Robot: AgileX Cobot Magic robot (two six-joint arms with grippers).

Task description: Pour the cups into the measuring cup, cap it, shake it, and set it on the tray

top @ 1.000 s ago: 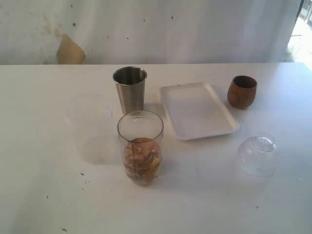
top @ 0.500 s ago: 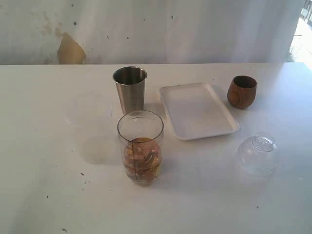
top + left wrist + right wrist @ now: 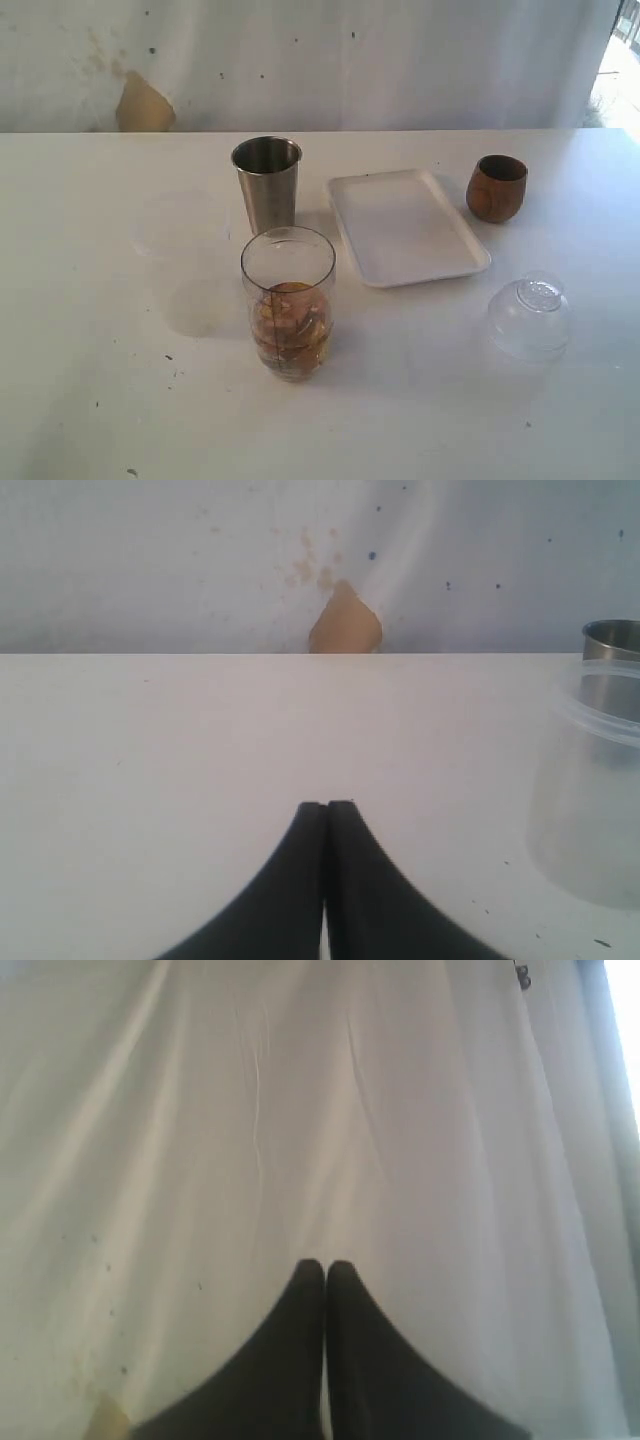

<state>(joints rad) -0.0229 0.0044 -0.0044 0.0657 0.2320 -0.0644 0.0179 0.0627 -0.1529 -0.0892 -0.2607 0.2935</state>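
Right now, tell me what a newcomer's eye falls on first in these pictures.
The clear measuring cup, holding something brown, stands nearest the front, with the steel tumbler just behind it. The white tray lies to their right, the wooden cup beyond its right edge and the domed lid nearer the front.
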